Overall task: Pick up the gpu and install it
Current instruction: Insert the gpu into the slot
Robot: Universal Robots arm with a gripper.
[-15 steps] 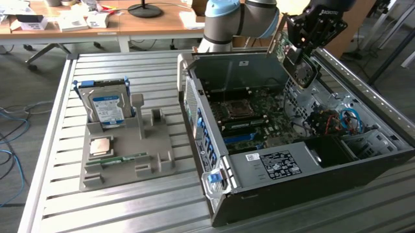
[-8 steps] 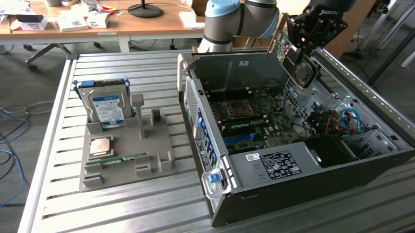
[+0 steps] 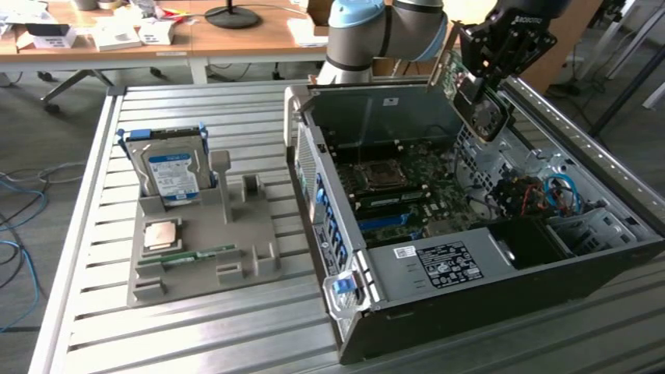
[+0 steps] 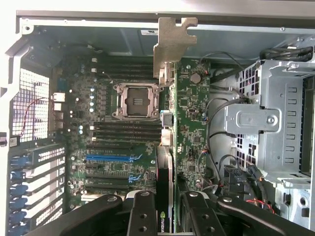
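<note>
I hold the gpu (image 3: 476, 105) with my gripper (image 3: 488, 66) shut on it, above the far end of the open computer case (image 3: 437, 265). The card hangs on edge over the motherboard (image 3: 400, 191) without touching it. In the wrist view the gpu (image 4: 167, 147) appears edge-on between my black fingers (image 4: 142, 216), its silver bracket (image 4: 173, 42) pointing toward the case's rear wall. It hovers to the right of the board's expansion slots (image 4: 110, 160), beside the empty CPU socket (image 4: 136, 101).
A grey parts holder (image 3: 249, 261) on the slatted metal table holds an upright hard drive (image 3: 170, 167), a square chip (image 3: 164, 234) and a green memory stick (image 3: 187, 255). A drive cage (image 4: 268, 128) and loose cables (image 3: 546, 195) occupy the case's other side.
</note>
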